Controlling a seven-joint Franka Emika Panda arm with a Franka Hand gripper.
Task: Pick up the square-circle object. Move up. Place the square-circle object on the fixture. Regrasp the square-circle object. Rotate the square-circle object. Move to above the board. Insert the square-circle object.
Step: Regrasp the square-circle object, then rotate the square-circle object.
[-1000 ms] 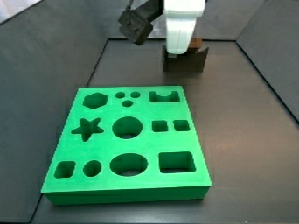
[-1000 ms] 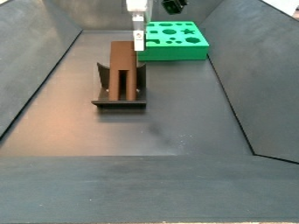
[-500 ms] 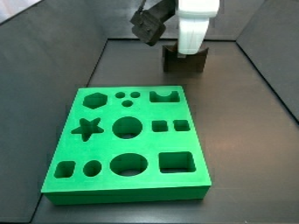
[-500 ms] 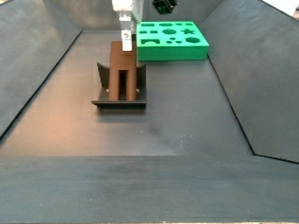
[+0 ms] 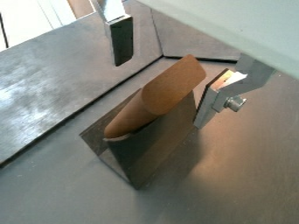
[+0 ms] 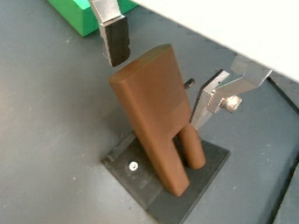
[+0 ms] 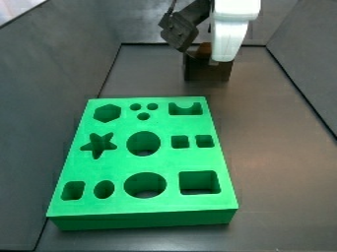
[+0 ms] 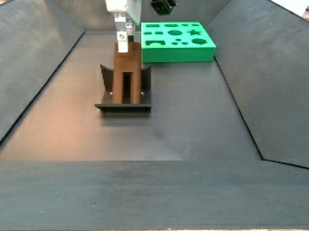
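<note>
Gripper [image 5: 170,66] spread wide, straddling the upper end of the square-circle object [image 5: 158,92] without gripping it.

Largest first: one board [image 7: 118,167], well apart from the gripper and unused for now, thirteen shaped holes countable in a side view. Directly beneath the gripper, one fixture [image 5: 158,153], standing on its base plate as a rest, so the peg can be let go and taken again at a better angle. Leaning in the fixture's notch, one square-circle object, upper end up between the fingers, seemingly parked for the regrasp. Smallest: two fingers, a dark-padded one [image 5: 119,39] to one side of the peg and a silver one [image 6: 216,92] to the opposite side, both apparently clear of the wood, probably lined up to close in.
</note>
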